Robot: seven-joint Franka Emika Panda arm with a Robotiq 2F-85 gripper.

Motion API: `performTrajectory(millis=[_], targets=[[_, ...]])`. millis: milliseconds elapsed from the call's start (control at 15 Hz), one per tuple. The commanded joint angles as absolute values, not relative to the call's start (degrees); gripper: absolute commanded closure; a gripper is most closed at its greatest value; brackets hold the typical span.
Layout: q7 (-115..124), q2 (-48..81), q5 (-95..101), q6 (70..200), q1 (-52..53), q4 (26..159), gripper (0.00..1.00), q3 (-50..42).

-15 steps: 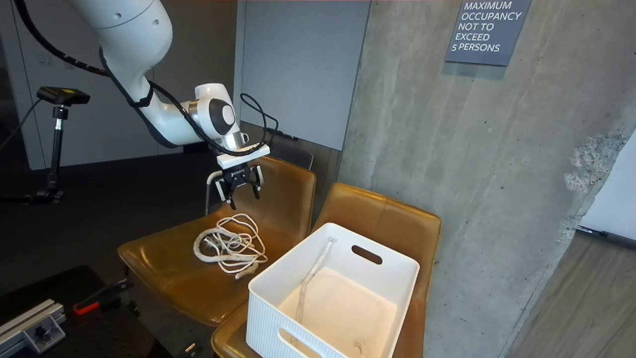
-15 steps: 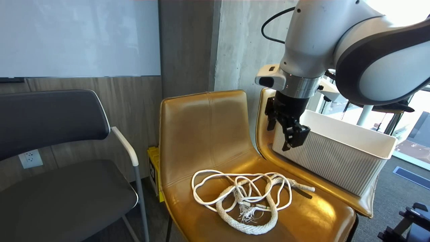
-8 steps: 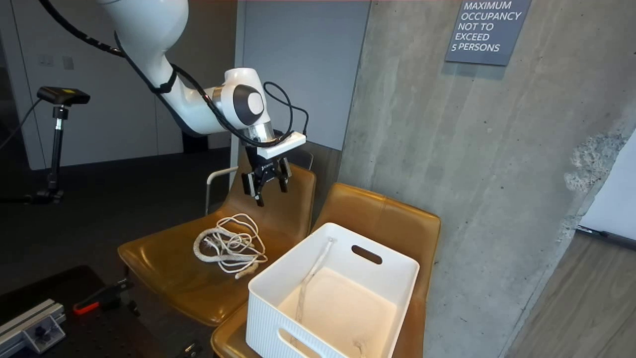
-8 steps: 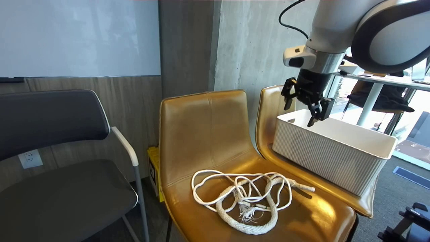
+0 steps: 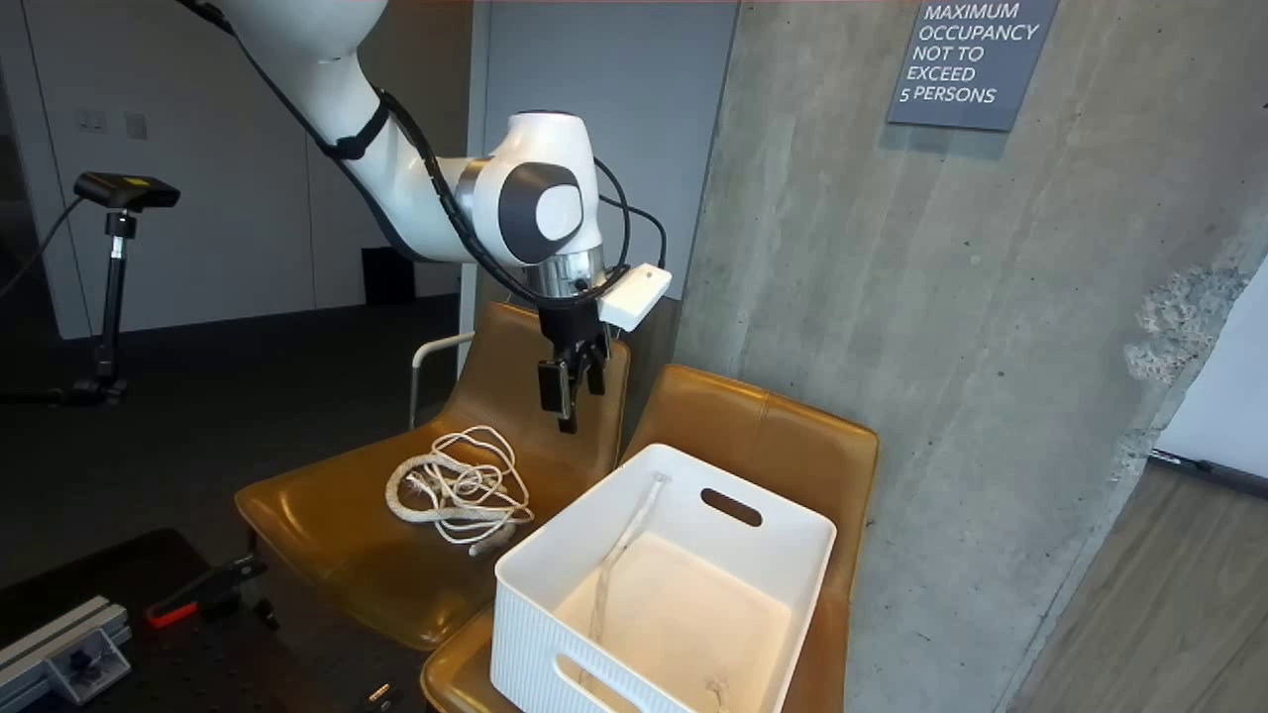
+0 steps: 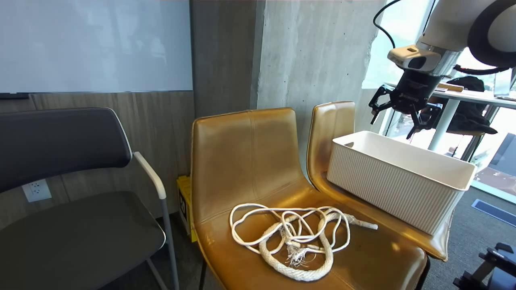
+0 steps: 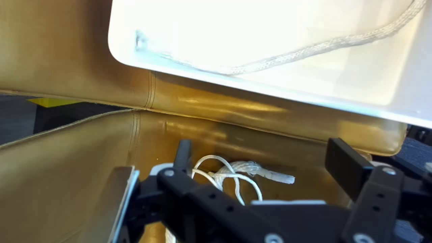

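Observation:
My gripper [image 5: 582, 411] is open and empty, in the air. It shows in an exterior view above the far side of a white ribbed bin [image 6: 387, 189], and in the wrist view [image 7: 259, 152] its fingers are spread wide with nothing between them. A tangle of white rope [image 6: 298, 275], thick and thin, lies on a tan leather chair [image 6: 242, 157], apart from the fingers. The bin [image 5: 525, 634] stands on a second tan chair [image 5: 792, 426]. A pale braided rope [image 7: 303, 52] lies inside the bin along one wall; it also shows in an exterior view [image 5: 606, 584].
A grey chair with a white armrest [image 6: 151, 175] stands beside the tan chair. A concrete wall [image 5: 941, 347] is behind the chairs. A camera on a stand [image 5: 124, 191] and a dark table with a red-handled clamp [image 5: 173, 614] are at the left. A white table [image 6: 467, 96] is behind the bin.
My arm has moved from above the tan chair towards the bin, and the wrist has turned. The gripper has stayed open. The ropes, bin and chairs have not moved.

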State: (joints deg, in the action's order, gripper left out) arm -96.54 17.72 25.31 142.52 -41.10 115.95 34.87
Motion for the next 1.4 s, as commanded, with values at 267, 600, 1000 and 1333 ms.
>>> performTrajectory(millis=[267,600,1000,1333], targets=[[-119.41,17.61,15.06,143.49,-45.90,115.21,0.00,28.95],[-124.73,18.16,12.01,143.14,-41.56,112.48,0.00,22.35],[-124.72,18.17,12.00,143.12,-40.93,112.47,0.00,22.20],[-125.94,24.57,9.53,142.30,-30.53,105.31,0.00,8.66]])
